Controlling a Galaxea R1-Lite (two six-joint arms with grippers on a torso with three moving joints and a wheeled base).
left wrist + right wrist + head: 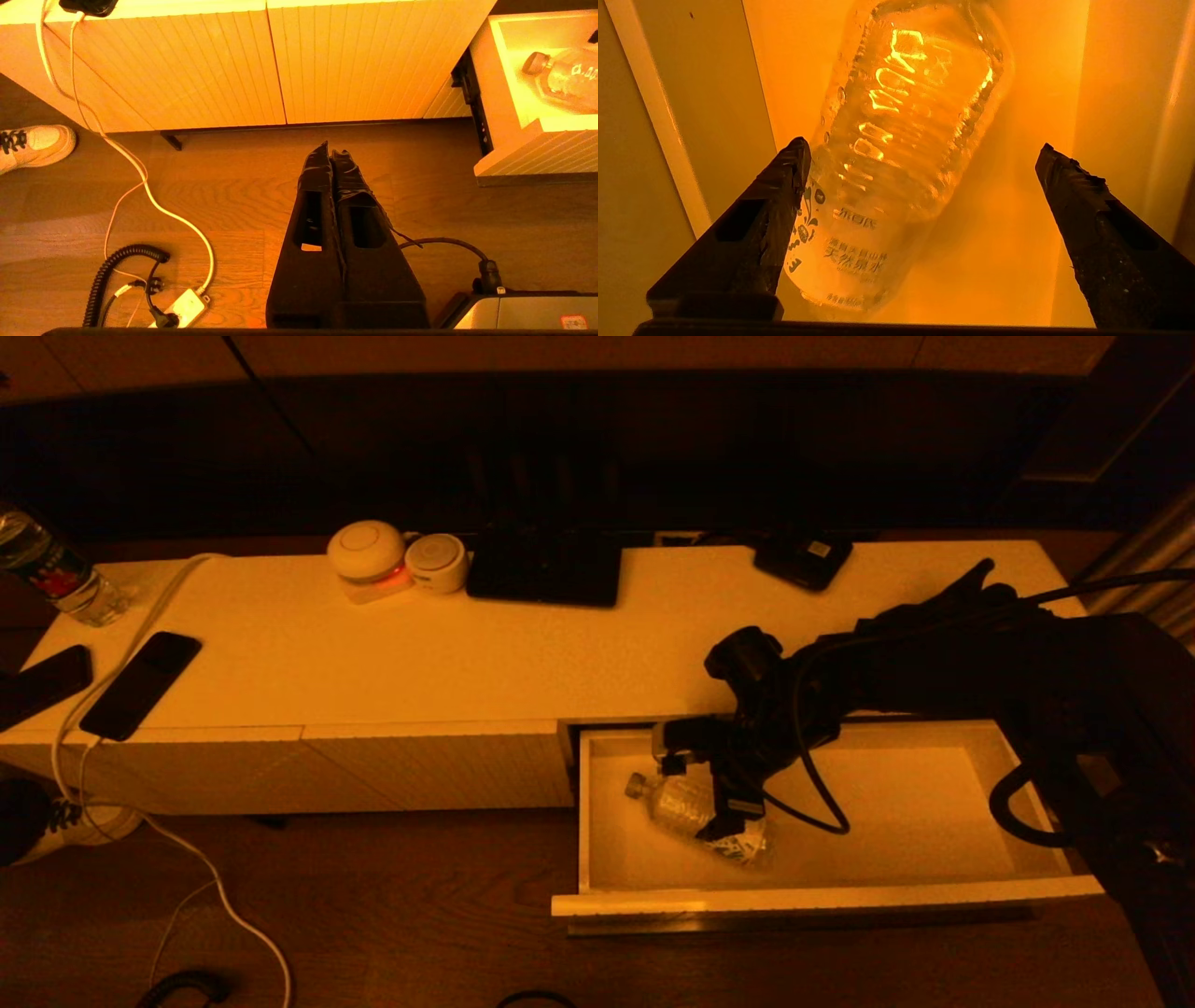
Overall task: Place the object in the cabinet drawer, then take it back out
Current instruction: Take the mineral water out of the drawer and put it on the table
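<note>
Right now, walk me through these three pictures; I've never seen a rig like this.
This is a two-armed robot facing a low white cabinet. The head camera looks down from above: the cabinet drawer stands pulled open, and a clear plastic bottle lies on its side inside. The right gripper hangs over the bottle. The right wrist camera sits behind that gripper: its fingers are spread wide around the bottle, gripping nothing. The left wrist camera shows the left gripper, shut and parked above the floor. On the cabinet top lie two phones, another bottle and two round white gadgets.
</note>
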